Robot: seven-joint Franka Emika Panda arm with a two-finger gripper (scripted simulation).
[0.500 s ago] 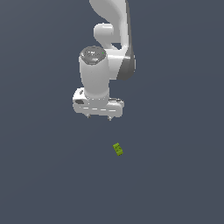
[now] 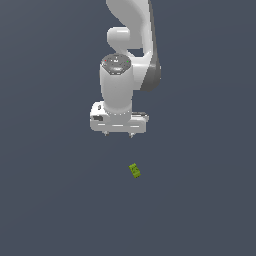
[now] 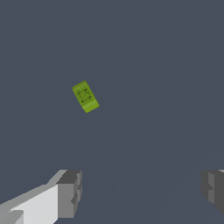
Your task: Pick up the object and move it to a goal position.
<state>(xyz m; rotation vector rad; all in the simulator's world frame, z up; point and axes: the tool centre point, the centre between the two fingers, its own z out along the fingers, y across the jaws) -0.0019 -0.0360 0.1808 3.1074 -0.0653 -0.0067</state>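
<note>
The object (image 2: 134,171) is a tiny lime-green rectangular block with darker markings, lying slantwise on the dark grey floor. It lies alone, with nothing touching it. My white gripper (image 2: 119,135) hangs above the floor, a little to the exterior view's left of the object and well apart from it. In the wrist view the object (image 3: 85,96) lies ahead of the two grey fingertips (image 3: 70,192). The gripper (image 3: 142,192) is open, its jaws wide apart with nothing between them.
A flat, uniform dark grey floor (image 2: 200,210) fills both views. The white arm (image 2: 127,45) rises from the gripper toward the exterior view's top edge.
The gripper has shifted a little toward the exterior view's right and slightly lower, closer to the object. The object has not moved.
</note>
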